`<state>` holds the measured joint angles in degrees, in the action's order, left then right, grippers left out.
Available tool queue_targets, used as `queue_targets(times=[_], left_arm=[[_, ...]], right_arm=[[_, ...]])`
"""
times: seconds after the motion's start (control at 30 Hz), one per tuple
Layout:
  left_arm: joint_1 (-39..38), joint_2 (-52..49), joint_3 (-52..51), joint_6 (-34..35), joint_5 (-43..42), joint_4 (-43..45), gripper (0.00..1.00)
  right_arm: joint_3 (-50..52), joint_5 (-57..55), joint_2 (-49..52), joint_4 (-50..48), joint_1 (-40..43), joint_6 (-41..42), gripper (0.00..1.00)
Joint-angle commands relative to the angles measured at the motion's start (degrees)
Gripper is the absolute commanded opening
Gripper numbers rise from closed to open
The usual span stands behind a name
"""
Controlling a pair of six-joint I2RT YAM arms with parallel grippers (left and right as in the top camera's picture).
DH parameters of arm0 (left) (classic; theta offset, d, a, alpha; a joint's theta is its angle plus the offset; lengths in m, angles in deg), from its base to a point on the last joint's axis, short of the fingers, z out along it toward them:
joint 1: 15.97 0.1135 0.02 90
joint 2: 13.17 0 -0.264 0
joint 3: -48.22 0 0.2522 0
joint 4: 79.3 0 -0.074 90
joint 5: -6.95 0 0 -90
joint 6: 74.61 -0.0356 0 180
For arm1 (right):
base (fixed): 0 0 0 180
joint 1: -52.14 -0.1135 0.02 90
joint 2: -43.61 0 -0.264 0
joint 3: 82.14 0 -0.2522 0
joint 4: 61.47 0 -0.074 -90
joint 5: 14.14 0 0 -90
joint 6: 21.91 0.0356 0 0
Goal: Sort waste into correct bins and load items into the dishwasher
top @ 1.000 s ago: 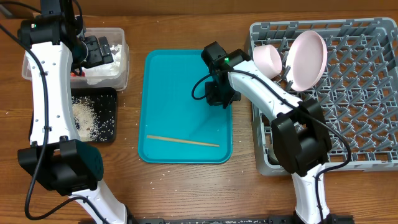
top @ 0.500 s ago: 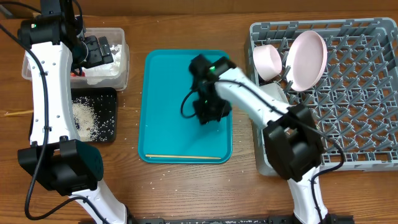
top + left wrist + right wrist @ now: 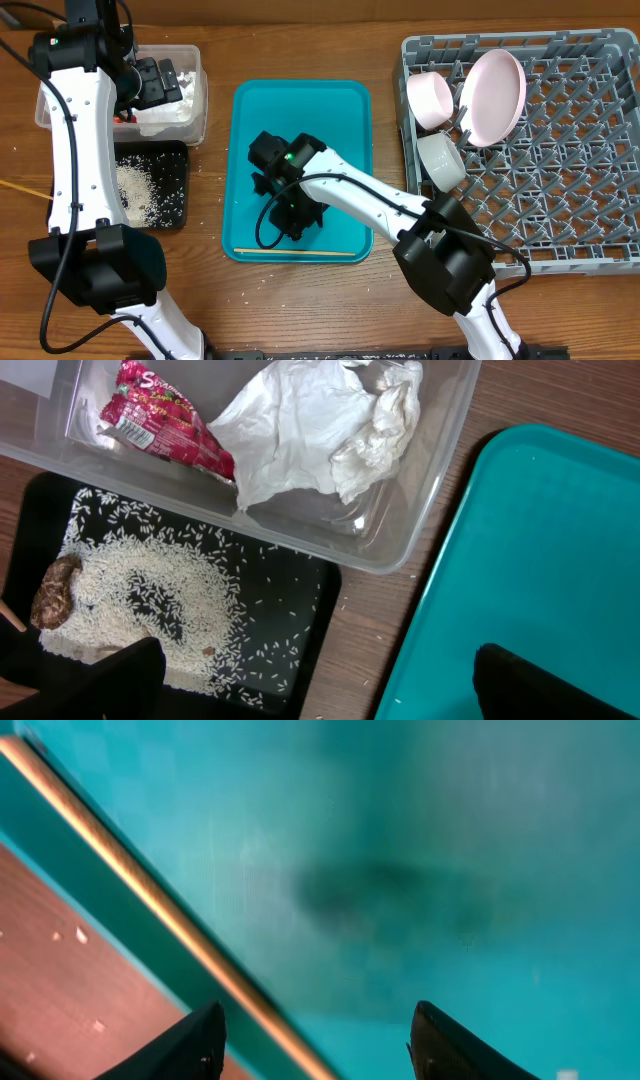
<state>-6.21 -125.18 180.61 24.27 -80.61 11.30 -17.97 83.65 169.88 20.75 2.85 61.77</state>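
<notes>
One wooden chopstick lies along the front edge of the teal tray and runs diagonally through the right wrist view. My right gripper hovers low over it, open and empty, with the stick passing close to its left finger. It also shows in the overhead view. My left gripper is open and empty near the clear tub, which holds the red-and-white wrapper and the crumpled napkin. The black tray holds rice and a brown scrap.
The grey dish rack at the right holds a plate, a bowl and a second bowl, all on edge. A thin light stick lies on the table at the far left. Loose rice grains dot the wood.
My right gripper has moved from the tray's upper right down to its front middle and has opened. The chopstick has shifted to the tray's front edge. The left arm has stayed still.
</notes>
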Motion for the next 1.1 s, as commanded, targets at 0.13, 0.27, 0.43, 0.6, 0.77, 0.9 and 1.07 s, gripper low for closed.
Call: queue_targets(times=[0.13,0.27,0.43,0.6,0.77,0.9,1.07], left_arm=[[-0.02,1.07,1.11,-0.07,0.55,0.02,1.0],[-0.02,1.07,1.14,-0.07,0.55,0.02,1.0],[-0.02,1.07,1.14,-0.07,0.55,0.02,1.0],[-0.02,1.07,1.11,-0.07,0.55,0.02,1.0],[-0.04,1.07,1.14,-0.07,0.55,0.02,1.0],[-0.02,1.07,1.14,-0.07,0.55,0.02,1.0],[-0.02,1.07,1.14,-0.07,0.55,0.02,1.0]], right_arm=[[5.22,-0.46,0.39,-4.61,-1.29,-5.66,0.62],[5.73,0.13,0.39,-4.24,-1.46,-7.13,0.63],[5.99,4.9,0.39,-3.21,-2.12,-10.75,0.63],[8.48,5.86,0.39,-4.28,-2.54,-12.39,0.63],[12.15,5.86,0.39,-8.02,-2.51,-12.37,0.63],[14.93,5.79,0.39,-10.95,-2.49,-12.09,0.62],[17.77,3.82,0.72,-15.34,-2.34,-11.67,0.62]])
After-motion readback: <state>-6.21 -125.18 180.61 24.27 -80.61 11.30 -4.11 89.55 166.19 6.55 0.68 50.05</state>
